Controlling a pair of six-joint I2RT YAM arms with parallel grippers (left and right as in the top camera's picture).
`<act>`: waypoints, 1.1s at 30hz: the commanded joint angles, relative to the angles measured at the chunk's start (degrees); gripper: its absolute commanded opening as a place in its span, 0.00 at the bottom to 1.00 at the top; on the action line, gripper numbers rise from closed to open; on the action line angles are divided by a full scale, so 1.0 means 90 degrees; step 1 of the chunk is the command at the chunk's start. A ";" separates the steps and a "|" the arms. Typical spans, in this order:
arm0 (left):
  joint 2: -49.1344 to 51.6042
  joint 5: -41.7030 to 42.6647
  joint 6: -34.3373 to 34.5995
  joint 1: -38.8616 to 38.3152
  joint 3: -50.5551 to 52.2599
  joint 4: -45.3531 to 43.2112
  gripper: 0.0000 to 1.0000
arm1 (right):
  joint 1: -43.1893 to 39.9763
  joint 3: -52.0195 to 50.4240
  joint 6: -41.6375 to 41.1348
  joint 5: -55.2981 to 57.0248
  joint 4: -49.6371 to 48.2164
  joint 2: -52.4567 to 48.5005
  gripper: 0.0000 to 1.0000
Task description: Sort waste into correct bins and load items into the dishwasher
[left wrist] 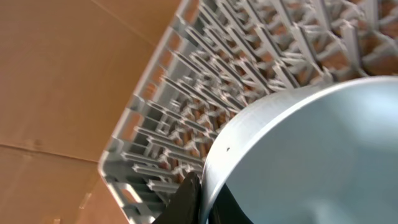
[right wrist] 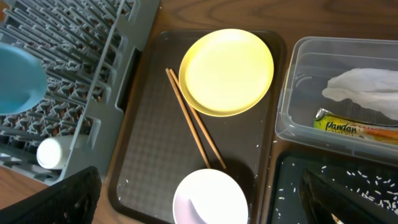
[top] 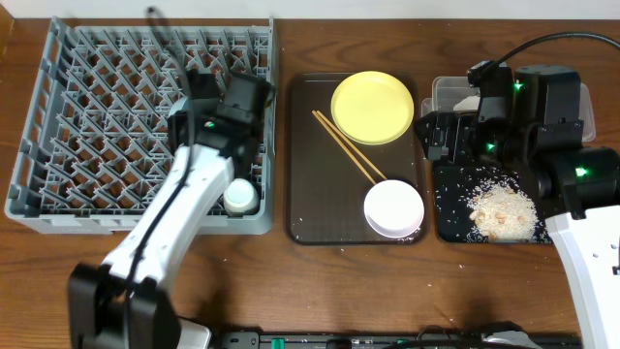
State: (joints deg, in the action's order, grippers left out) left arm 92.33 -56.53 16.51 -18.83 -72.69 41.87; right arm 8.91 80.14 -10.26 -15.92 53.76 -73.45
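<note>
My left gripper (left wrist: 208, 198) is shut on the rim of the light blue bowl (left wrist: 311, 149), one finger outside and one inside, and holds it tilted over the grey dishwasher rack (left wrist: 186, 112). From the right wrist view the bowl (right wrist: 18, 74) hangs above the rack (right wrist: 81, 56). My right gripper (right wrist: 206, 208) is open and empty, up near the clear tub. The yellow plate (right wrist: 227, 71) and chopsticks (right wrist: 196, 127) lie on the brown tray (right wrist: 149, 143). The napkin (right wrist: 367, 90) and wrapper (right wrist: 354, 124) are in the clear tub (right wrist: 292, 81). Rice lies in the black tray (top: 494, 208).
A small white cup (top: 240, 197) lies in the rack's front right corner (top: 262, 218). The right arm (top: 542, 107) hangs over the two bins at the right. Stray rice grains dot the brown tray (top: 310, 194) and the wooden table (top: 291, 281).
</note>
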 commanded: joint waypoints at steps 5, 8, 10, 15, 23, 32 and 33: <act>0.0627 -0.1511 0.0175 -0.0391 -0.0051 -0.0571 0.07 | -0.0005 0.0039 -0.0066 0.0032 0.0005 -0.0007 0.99; 0.0782 -0.1508 0.0177 -0.0510 -0.0049 -0.0595 0.08 | -0.0005 0.0039 -0.0066 0.0029 0.0005 -0.0007 0.99; 0.0894 -0.1506 0.0177 -0.0542 -0.0044 -0.0590 0.08 | -0.0005 0.0039 -0.0066 0.0032 0.0005 -0.0007 0.99; 0.1154 -0.1513 0.0172 -0.0542 -0.0039 -0.0580 0.07 | -0.0005 0.0039 -0.0066 0.0029 0.0005 -0.0007 0.99; 0.1158 -0.1690 0.0148 -0.0568 -0.0032 -0.0389 0.07 | -0.0005 0.0039 -0.0066 0.0032 0.0005 -0.0007 0.99; 0.1161 -0.1700 0.0155 -0.0648 0.0005 -0.0352 0.07 | -0.0005 0.0039 -0.0066 0.0032 0.0005 -0.0007 0.99; 0.1161 -0.1700 0.0153 -0.0680 0.0019 -0.0352 0.08 | -0.0005 0.0039 -0.0066 0.0029 0.0005 -0.0007 0.99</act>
State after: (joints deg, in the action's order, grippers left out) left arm 102.54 -69.76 16.78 -24.08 -72.69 38.57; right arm 8.91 80.14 -10.26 -15.81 53.78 -73.45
